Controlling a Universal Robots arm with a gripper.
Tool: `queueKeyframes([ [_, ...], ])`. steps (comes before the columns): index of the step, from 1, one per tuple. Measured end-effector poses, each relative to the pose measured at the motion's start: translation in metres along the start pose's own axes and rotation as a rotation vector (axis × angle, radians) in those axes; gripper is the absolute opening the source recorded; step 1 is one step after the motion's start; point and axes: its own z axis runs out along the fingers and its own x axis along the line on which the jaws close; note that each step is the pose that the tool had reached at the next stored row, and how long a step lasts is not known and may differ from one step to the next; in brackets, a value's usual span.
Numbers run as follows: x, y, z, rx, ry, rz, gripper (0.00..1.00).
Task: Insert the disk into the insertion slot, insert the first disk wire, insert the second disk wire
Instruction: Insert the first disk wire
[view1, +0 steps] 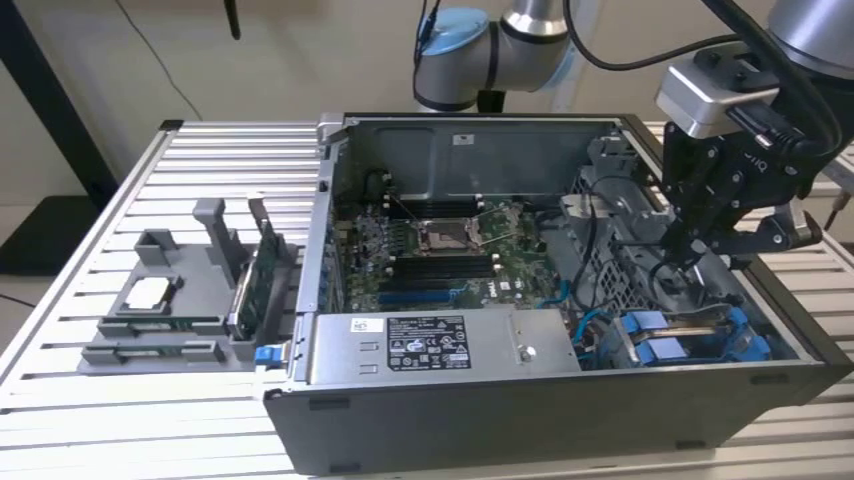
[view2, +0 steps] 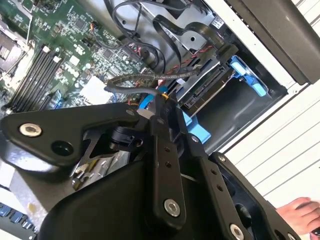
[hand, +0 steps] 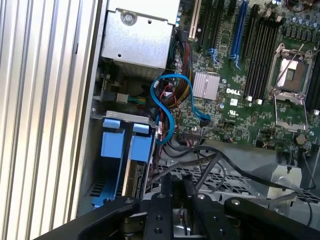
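Your gripper (view1: 683, 252) hangs inside the open computer case (view1: 561, 420), above the drive cage at the case's corner. In the second wrist view the gripper (view2: 159, 102) has its two black fingers (view2: 165, 150) drawn almost together, and a dark sleeved disk wire (view2: 132, 80) is pinched at their tips. A small orange tag sits right at the pinch point. From there the wire arcs away over the motherboard (view2: 65, 35). The first wrist view shows the gripper (hand: 177, 180) with just a thin gap between its finger bars.

Just beyond your fingertips lies the disk (view2: 207, 87), already seated in the insertion slot (view2: 231, 100). Its connector edge faces the gripper and the fingertips are close to it, but you cannot tell whether they touch. Its blue carrier (view2: 248, 76) shows at the far end of the bay and again close beside the fingers.

Ahead of the gripper in the first wrist view, two blue carrier fronts (hand: 112, 137) stand side by side in the cage. You cannot tell from there which one holds the disk. A blue data cable (hand: 165, 100) loops just past them, with the power supply (hand: 140, 35) farther on.

Behind the gripper's body, outside the case, a person's hand (view2: 300, 210) rests on the slatted table (view2: 280, 150).
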Motion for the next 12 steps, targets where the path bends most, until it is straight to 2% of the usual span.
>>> queueKeyframes([
  [1, 0.0, 0.0, 0.0, 0.0, 0.0, 0.0, 0.19],
  [12, 0.0, 0.0, 0.0, -0.0003, -0.0001, -0.003, 0.19],
])
